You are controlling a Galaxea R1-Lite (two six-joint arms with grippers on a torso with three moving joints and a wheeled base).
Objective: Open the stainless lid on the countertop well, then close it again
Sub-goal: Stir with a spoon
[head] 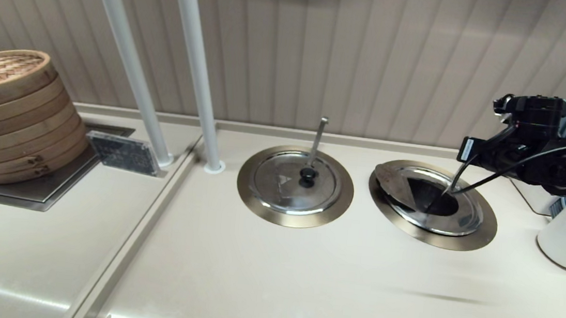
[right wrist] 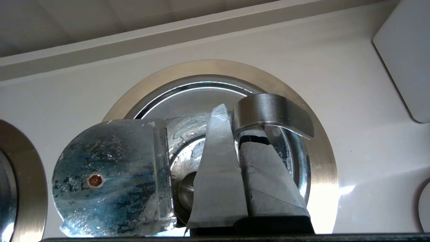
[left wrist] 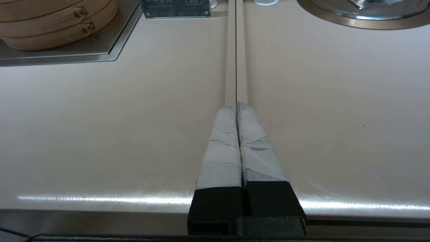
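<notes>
Judging from how things lie, the opening half of the job is done: the round shiny stainless lid (head: 405, 184) with its folding section sits flipped back on its hinge, underside up, leaning on the side of the round dark countertop well (head: 437, 202) nearer the twin lid (head: 295, 182), and the well's mouth shows open inside its wide flat brushed-metal ring (head: 483, 233). The slanted steel ladle handle (head: 456, 178) rises from that well toward the right hand (right wrist: 235, 134), which hovers over the well with its taped fingers (right wrist: 218, 168) nearly together; the handle's curved end (right wrist: 273, 114) lies just beside them, and I cannot tell whether they touch it (they hold nothing of the lid). What is left, in my reading, is the closing: the flap must be caught at its free edge and swung back over the well. The left hand (left wrist: 237, 106) rests parked over the pale desk (left wrist: 100, 117), well apart from the well, fingers pressed together and empty. The twin lid beside the well stays out of this, closed with its upright handle.
</notes>
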